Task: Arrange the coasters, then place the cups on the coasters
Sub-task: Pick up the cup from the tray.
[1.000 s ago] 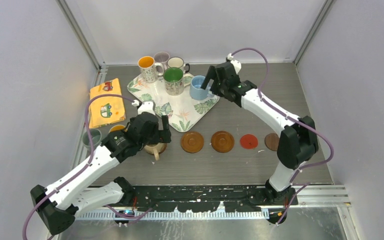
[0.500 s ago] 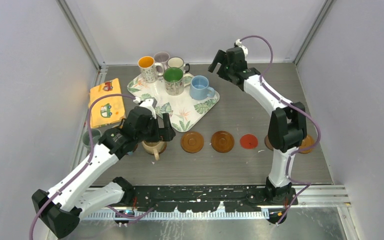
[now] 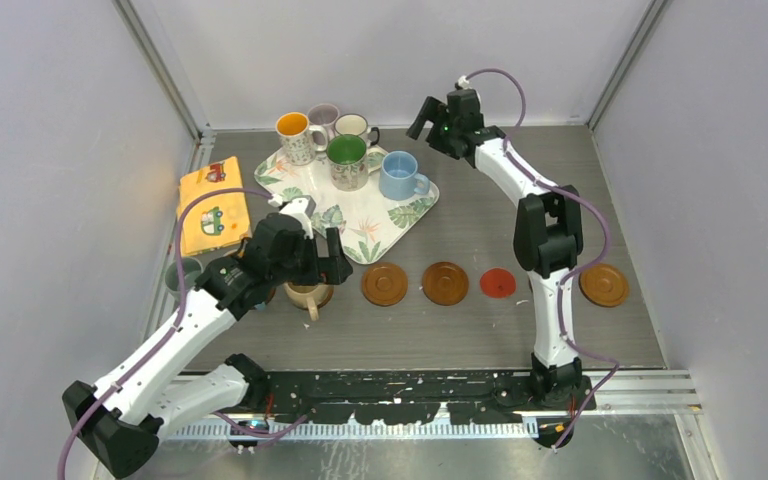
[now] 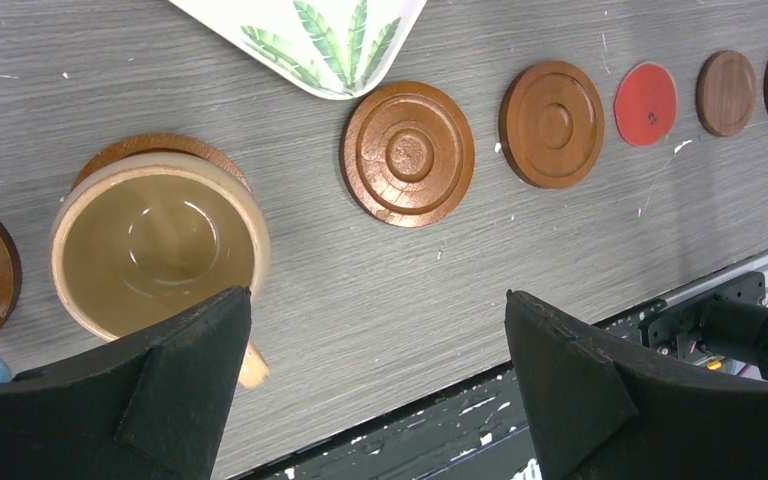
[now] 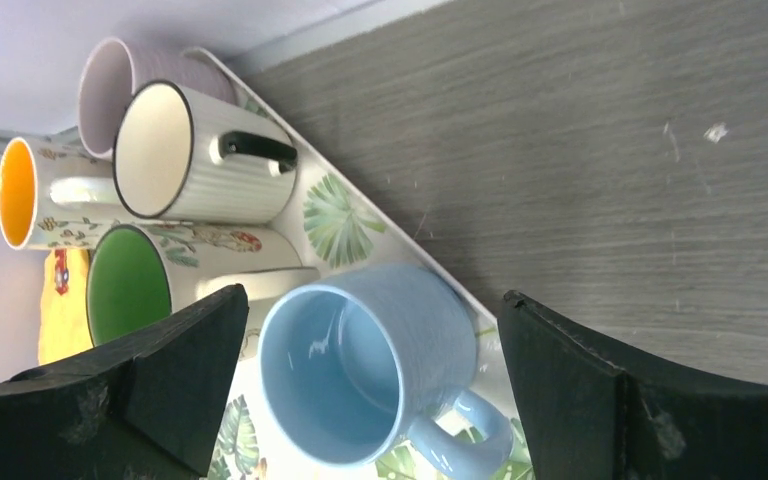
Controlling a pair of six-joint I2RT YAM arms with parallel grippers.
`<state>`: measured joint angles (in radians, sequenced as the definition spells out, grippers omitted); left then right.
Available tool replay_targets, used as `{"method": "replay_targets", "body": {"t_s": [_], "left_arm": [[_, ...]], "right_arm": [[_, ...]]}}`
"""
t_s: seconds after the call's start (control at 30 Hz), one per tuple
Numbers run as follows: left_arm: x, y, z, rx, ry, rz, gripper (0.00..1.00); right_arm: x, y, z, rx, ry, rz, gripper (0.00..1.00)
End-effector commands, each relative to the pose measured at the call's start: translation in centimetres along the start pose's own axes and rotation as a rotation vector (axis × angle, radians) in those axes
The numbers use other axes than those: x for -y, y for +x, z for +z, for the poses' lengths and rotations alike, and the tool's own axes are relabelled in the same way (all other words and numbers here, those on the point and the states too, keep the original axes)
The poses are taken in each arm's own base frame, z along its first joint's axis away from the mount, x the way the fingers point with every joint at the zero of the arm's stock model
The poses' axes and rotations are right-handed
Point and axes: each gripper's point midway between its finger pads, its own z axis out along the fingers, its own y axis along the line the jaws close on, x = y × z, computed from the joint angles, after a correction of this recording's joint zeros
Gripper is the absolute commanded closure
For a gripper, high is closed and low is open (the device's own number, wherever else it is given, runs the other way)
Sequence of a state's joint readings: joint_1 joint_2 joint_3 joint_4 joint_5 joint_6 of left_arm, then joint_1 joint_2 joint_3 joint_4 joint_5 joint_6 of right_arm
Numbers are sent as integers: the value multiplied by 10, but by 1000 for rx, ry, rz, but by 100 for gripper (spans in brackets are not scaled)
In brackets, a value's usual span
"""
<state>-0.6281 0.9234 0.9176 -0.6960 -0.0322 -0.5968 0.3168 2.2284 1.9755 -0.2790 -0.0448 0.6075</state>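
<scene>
Wooden coasters [image 3: 385, 284] are laid in a row across the middle of the counter [image 3: 460, 330], a red coaster [image 3: 498, 283] among them. At centre left a tan cup [image 4: 155, 245] is seated on one coaster, and the left hand [image 4: 375, 310] is spread empty beside it. Farther up, five cups are clustered at the leaf-patterned tray [image 3: 365, 228], the light blue cup [image 3: 398, 172] on its right corner. The right hand [image 5: 370, 310] is spread wide above that cup, gripping nothing.

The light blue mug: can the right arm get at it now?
Probably yes: the right gripper hangs open close to the light blue mug, with nothing between them.
</scene>
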Motion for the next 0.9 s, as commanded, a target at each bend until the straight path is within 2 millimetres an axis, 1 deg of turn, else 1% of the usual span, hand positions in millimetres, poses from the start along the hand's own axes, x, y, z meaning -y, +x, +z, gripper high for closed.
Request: {"method": "replay_targets", "body": {"t_s": [0.0,0.07,0.23,0.37,0.53,0.7,0.8,0.87], "left_arm": [[10,-16,-4,55,42,10,0],[9,-15,-3,54,41,8,0],[7,-15,1,49,36,8,0],[7,-13,2,45,34,5,0],[6,-10,4,40,37,-3,0],[4,-8,4,38,31,-4,0],[4,-9,4,39,28,-4,0],[3,-9,4,40,26,-5,0]], "right_arm": [[-15,9,-11,-32,-69,51,0],[-19,21,-12,-53,-93,77,0],[-33,53,-18,-102,-108,57,0],[-42,68,-26,-119,-123,69,0],[-59,88,-40,-138,-143,64,0],[-74,109,-50,-153,-140,19,0],[-75,122,-52,-164,-82,-60,0],[-68,126,-51,-155,0,-127,0]]}}
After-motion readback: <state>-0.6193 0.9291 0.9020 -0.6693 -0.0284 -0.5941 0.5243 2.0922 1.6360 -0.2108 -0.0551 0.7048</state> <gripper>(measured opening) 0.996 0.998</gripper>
